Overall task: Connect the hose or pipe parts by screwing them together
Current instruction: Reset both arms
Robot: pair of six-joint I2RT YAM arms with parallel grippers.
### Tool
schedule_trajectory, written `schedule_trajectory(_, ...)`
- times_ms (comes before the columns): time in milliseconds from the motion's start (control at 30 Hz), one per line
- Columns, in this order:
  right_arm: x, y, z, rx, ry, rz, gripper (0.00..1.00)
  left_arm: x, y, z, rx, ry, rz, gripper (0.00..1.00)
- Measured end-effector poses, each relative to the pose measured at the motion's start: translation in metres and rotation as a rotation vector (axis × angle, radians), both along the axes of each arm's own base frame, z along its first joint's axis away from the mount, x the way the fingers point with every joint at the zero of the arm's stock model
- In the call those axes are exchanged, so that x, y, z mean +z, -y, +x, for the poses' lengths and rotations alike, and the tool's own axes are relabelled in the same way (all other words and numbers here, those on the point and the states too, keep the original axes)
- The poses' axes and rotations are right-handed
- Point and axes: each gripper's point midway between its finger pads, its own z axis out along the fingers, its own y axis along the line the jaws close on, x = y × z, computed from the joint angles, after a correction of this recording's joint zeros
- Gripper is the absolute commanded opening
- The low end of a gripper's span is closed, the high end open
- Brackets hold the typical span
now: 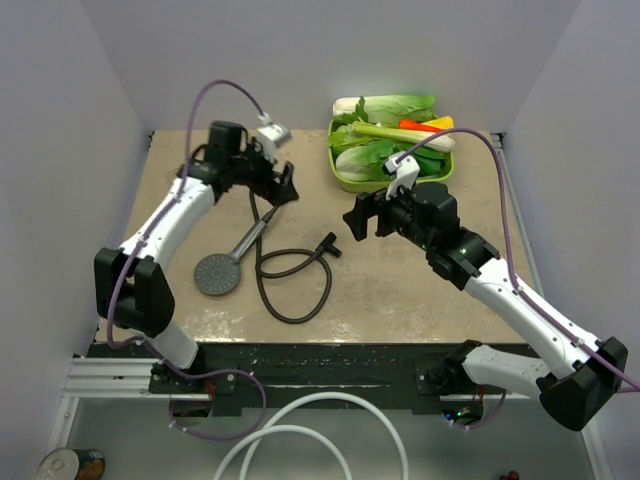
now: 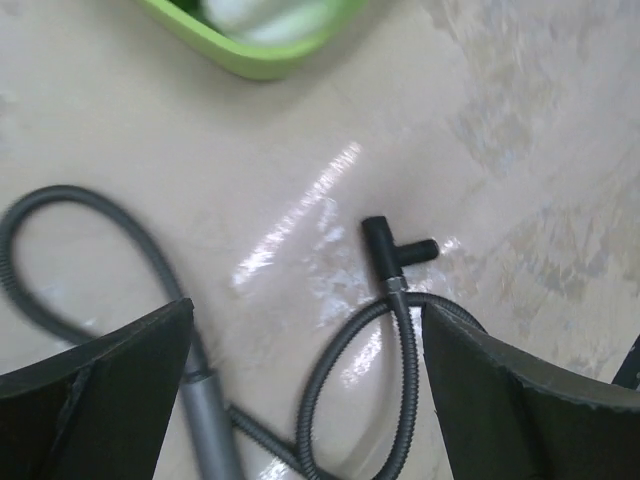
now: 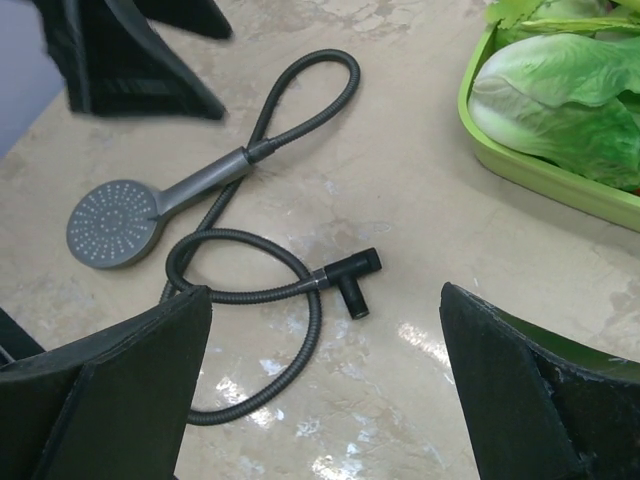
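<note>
Beige marbled tabletop (image 1: 400,290); white walls (image 1: 300,60); green tray (image 1: 350,185) beyond black hose (image 2: 65,193).

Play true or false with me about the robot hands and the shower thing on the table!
1. The shower head lies face up on the table. True.
2. The left gripper is squeezing the hose. False: it is open and holds nothing.
3. The T-shaped fitting sits at one end of the hose. True.
4. The right gripper holds the T-shaped fitting. False: it is open and empty.
5. The green tray is full of toys. False: it holds leafy vegetables.
</note>
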Motion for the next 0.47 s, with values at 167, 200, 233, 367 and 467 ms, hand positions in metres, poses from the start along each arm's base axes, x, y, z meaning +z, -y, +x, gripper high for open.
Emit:
schedule_trajectory(167,0.004,0.0,-0.001,-0.042,-0.046,0.058,0.99,0.063,-0.099,0.026,0.238,0.056,-0.077,0.99)
schedule_trajectory(200,0.005,0.001,-0.001,-0.052,-0.055,0.061,0.99,0.067,-0.118,0.02,0.286,0.061,-0.082,0.99)
schedule_trajectory(233,0.005,0.002,-0.001,-0.06,-0.062,0.063,0.99,0.068,-0.131,0.011,0.323,0.067,-0.085,0.99)
schedule_trajectory(367,0.004,0.006,-0.006,-0.066,-0.077,0.06,0.99,0.055,-0.142,-0.032,0.369,0.055,-0.078,0.99)
schedule_trajectory(467,0.008,0.01,-0.011,-0.065,-0.07,0.066,0.99,0.037,-0.14,-0.047,0.389,0.019,-0.084,0.99)
